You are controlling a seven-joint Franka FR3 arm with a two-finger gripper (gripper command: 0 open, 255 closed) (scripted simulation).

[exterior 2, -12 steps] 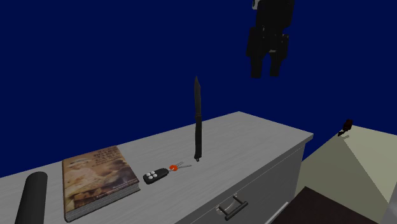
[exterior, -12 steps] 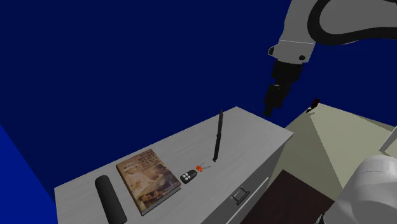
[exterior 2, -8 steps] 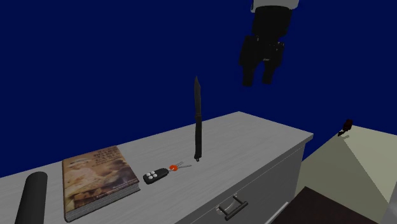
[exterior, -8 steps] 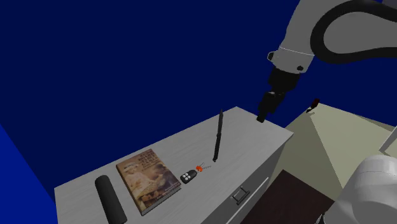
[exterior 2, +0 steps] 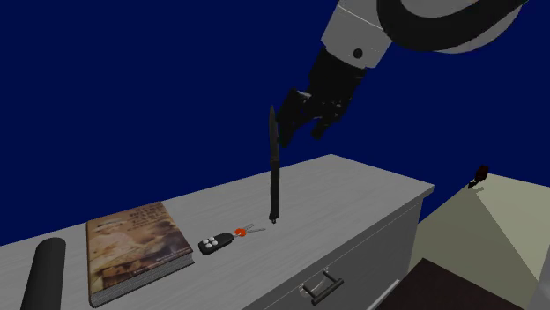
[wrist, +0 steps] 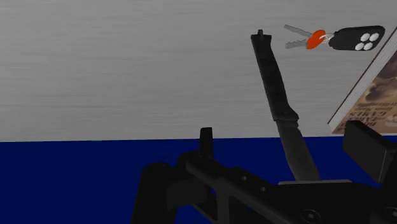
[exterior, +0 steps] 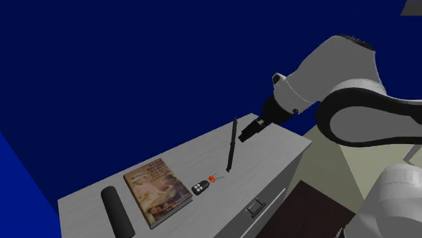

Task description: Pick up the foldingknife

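**Open gripper nears the standing knife**

On the shoulder view's far left, well apart from the knife, a black roll [exterior: 117, 209] lies on the grey cabinet [exterior: 270, 145]. A book [exterior: 157, 189] lies flat nearer the knife. A black key fob [exterior: 200, 188] with an orange tag and keys sits just beside the knife's foot.

The knife [exterior: 232, 145] stands on end on the cabinet top, handle down and blade up, leaning slightly.

The gripper [exterior 2: 300, 136] hangs at the knife's upper part, level with the blade. Its fingers [wrist: 366, 149] are spread wide. In the wrist view the blade shows between them with a gap on each side, but it is still just beyond their tips, so nothing is clasped.

To the knife's right, the white arm [exterior: 324, 81] arches over from the stand. Its forearm slopes down and the hand points sideways and slightly downward at the knife.
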